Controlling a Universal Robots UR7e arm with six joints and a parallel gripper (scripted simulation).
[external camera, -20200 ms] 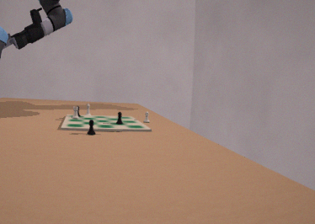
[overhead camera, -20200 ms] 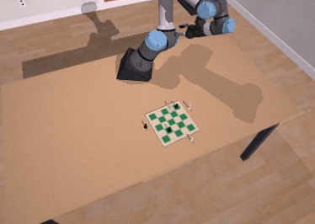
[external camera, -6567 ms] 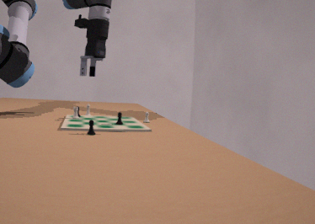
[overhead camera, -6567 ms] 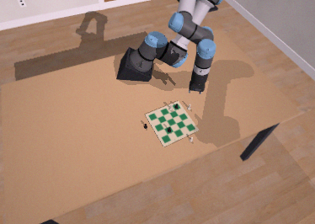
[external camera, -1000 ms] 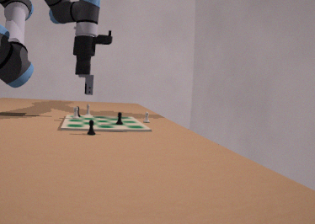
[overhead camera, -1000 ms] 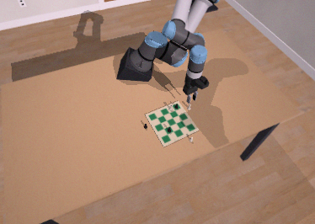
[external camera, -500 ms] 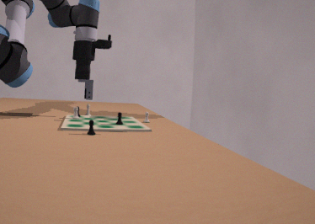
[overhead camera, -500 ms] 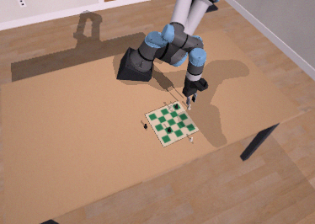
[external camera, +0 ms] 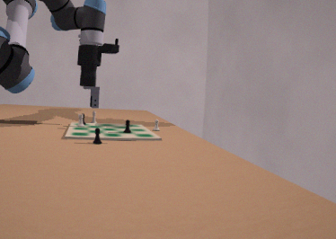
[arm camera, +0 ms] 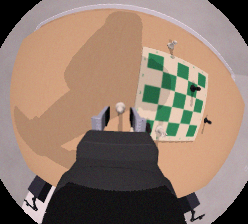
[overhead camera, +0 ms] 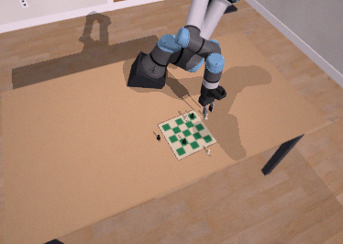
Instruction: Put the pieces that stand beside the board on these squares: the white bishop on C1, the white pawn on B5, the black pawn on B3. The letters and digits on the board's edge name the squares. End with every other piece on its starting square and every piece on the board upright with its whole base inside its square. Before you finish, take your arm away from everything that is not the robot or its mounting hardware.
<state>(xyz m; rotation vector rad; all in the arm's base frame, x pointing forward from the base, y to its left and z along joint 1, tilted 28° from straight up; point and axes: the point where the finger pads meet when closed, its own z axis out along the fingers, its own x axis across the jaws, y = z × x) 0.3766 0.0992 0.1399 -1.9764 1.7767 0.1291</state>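
The green and cream chessboard (overhead camera: 194, 145) (external camera: 144, 136) (arm camera: 165, 78) lies on the table. The white bishop (overhead camera: 205, 116) (external camera: 93, 117) (arm camera: 119, 107) stands upright on the table just off the board's right edge. My gripper (overhead camera: 205, 109) (external camera: 94, 102) (arm camera: 119, 113) is open and empty and hangs straight above the bishop, its fingertips a little above the bishop's top. The white pawn (overhead camera: 208, 152) (external camera: 156, 125) (arm camera: 172, 46) stands beside the board's right corner. The black pawn (overhead camera: 158, 138) (external camera: 97, 136) (arm camera: 207, 121) stands off the opposite side.
On the board stand a black piece (overhead camera: 183, 141) (external camera: 128, 126) (arm camera: 195, 88) near the middle, and a white piece (overhead camera: 185, 116) (external camera: 81, 119) (arm camera: 159, 131) next to another black piece (overhead camera: 192, 116) at the far edge. The arm's dark base (overhead camera: 147, 72) sits behind the board.
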